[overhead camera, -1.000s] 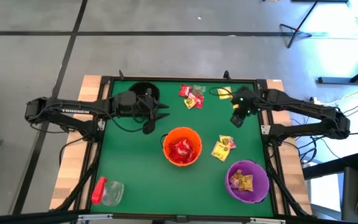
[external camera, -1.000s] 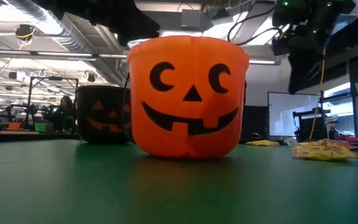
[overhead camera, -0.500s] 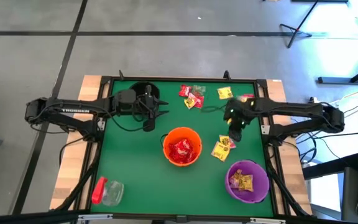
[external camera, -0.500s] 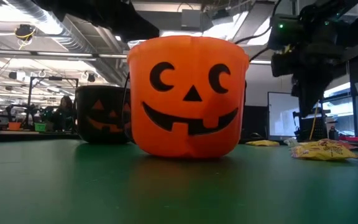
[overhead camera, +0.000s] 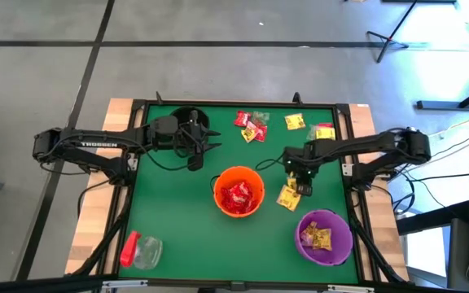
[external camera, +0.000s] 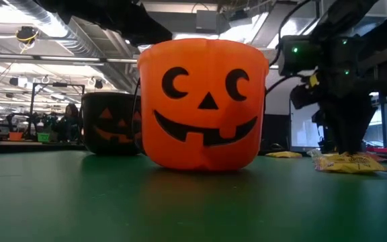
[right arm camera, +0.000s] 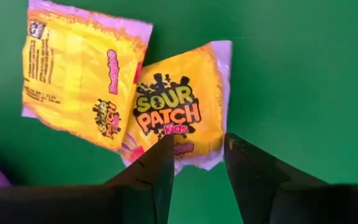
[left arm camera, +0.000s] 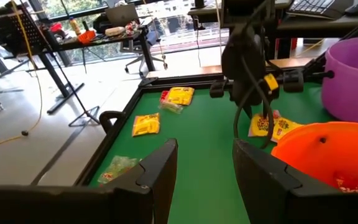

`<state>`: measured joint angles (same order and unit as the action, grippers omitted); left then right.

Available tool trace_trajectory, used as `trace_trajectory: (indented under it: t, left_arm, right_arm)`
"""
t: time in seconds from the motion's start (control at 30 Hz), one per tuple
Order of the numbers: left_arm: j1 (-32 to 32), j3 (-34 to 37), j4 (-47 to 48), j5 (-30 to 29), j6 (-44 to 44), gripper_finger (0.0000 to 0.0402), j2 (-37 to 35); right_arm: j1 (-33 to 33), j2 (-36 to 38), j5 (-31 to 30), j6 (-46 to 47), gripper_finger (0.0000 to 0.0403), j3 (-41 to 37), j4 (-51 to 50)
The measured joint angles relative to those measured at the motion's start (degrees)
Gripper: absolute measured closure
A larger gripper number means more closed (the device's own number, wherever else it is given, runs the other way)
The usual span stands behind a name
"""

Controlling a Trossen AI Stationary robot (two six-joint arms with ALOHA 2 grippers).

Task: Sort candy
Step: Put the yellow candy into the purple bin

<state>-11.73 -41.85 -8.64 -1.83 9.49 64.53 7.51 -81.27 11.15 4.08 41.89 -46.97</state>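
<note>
Bench [overhead camera: 161, 203]: green top in a dark frame, carrying everything below.
Left arm [overhead camera: 96, 146]: reaches in from the left edge and waits near the far-left corner; left gripper [overhead camera: 206, 147] has its fingers parted and holds nothing.
Right arm [overhead camera: 373, 148]: reaches in from the right edge; right gripper [right arm camera: 194, 165] hangs directly over two yellow packets, fingers apart, nothing between them. Contact with the packets cannot be confirmed.
Orange bucket [overhead camera: 238, 192]: centre of the bench, upright, red candy [overhead camera: 238, 196] inside.
Purple bucket [overhead camera: 325, 237]: near-right corner, yellow candy [overhead camera: 316, 237] inside.
Black bucket [overhead camera: 188, 118]: far-left corner, partly under the left arm.
Jar [overhead camera: 140, 250]: near-left corner, clear, red cap, on its side.
Loose candy: two yellow packets [right arm camera: 123, 99] overlapping, right of the orange bucket; red and greenish packets [overhead camera: 251, 126] at the far edge; two yellow packets [overhead camera: 295, 121] toward the far-right corner.
</note>
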Motion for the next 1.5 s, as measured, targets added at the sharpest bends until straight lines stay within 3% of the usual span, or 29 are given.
trace_trajectory:
  t: [0.23,0.5,0.7,1.0,1.13,1.3,1.5]
  left_arm:
    - [0.0,0.0,-0.1,0.0,-2.1,0.0253,0.0]
    - [0.1,0.0,0.0,0.0,-6.0,0.0253,0.0]
    - [0.8,0.0,0.0,-0.6,-7.2,0.0253,0.0]
    - [2.3,0.0,-0.7,-0.6,-8.0,0.0253,0.0]
    - [2.4,0.0,-1.6,-0.6,-8.0,0.0253,0.0]
    - [2.4,0.0,-1.5,-0.7,-8.7,0.0253,0.0]
    - [2.4,0.0,-1.5,-1.5,-9.2,0.0253,0.0]
  right_arm:
    - [0.0,-3.7,-1.2,-0.2,0.0283,0.1,0.8]
    - [0.0,-1.3,-3.0,-0.3,0.0394,0.0,0.5]
    - [0.0,4.8,-3.5,1.3,0.0382,1.4,-3.6]
    - [0.0,19.2,-6.9,3.6,0.0395,10.5,-15.8]
    - [-0.6,25.9,-2.2,6.3,0.04,12.6,-19.5]
    - [-7.8,32.8,2.1,14.7,0.0399,12.6,-19.0]
    - [-22.6,34.6,0.4,27.2,0.0399,12.6,-13.1]
